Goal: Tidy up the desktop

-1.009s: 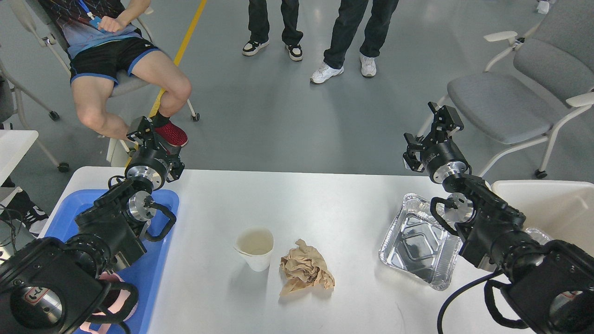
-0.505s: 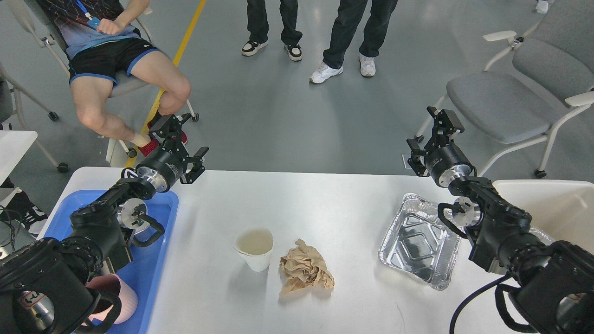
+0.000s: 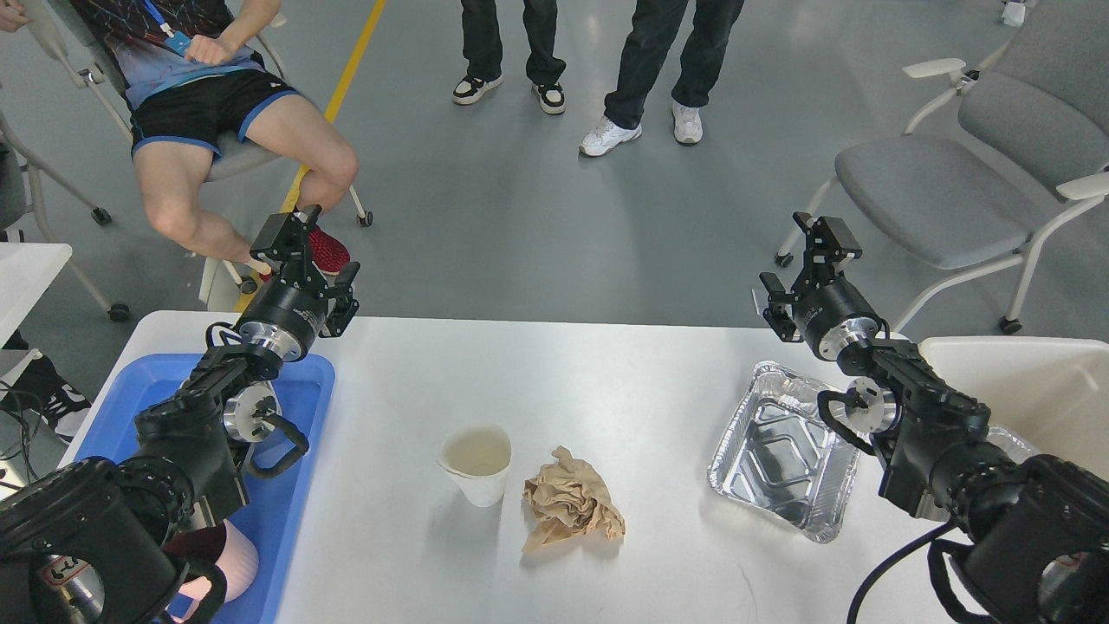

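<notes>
The white desktop (image 3: 589, 381) carries a white paper cup (image 3: 474, 464) standing upright near the middle. A crumpled brown paper wad (image 3: 570, 510) lies just right of the cup. An empty foil tray (image 3: 784, 451) sits toward the right. My left gripper (image 3: 316, 256) hovers over the desktop's far left edge, above the blue tray (image 3: 299, 485), open and holding nothing. My right gripper (image 3: 797, 264) hangs beyond the far right edge, behind the foil tray, open and empty. Both grippers are well away from the cup and the paper.
A pink cup (image 3: 234, 563) lies in the blue tray, partly behind my left arm. A white bin (image 3: 1022, 390) stands at the right edge. Beyond the desktop are a seated person (image 3: 217, 130), two standing people (image 3: 606, 52) and a grey chair (image 3: 936, 191).
My left gripper swung right, then back left, and turned about its wrist. My right gripper sank slightly toward the table edge. More of the pink cup shows now.
</notes>
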